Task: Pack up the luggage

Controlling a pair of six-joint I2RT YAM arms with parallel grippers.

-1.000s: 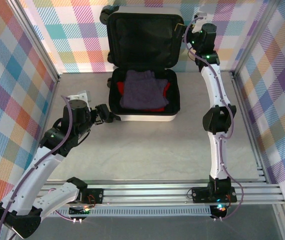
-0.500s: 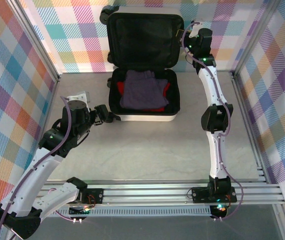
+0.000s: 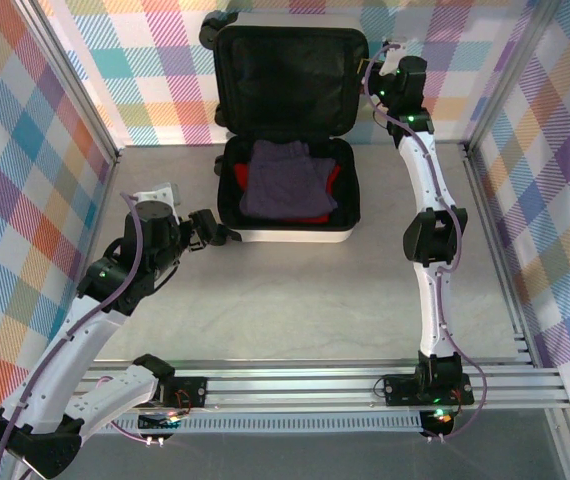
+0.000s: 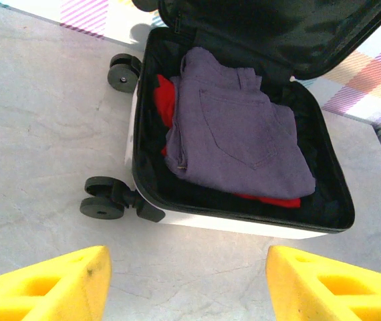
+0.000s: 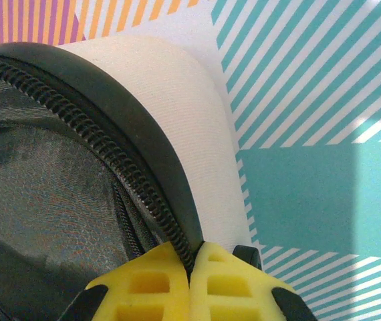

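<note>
Luggage (image 3: 287, 236) lies open at the back of the table (image 3: 295, 300), lid raised, with purple clothes (image 4: 240, 130) over red (image 4: 167, 100) inside. Right gripper (image 5: 190, 267) is pinched tight on the lid's upper right rim. Left gripper (image 4: 187, 261) hovers near the front left corner, fingers apart and empty.

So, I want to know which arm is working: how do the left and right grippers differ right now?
The left gripper has its fingers apart and empty; the right gripper has its fingers shut on the zipper edge of the luggage lid. The left one hovers above the front wheels; the right one is up at the raised lid's top corner. Both have yellow fingers.
</note>
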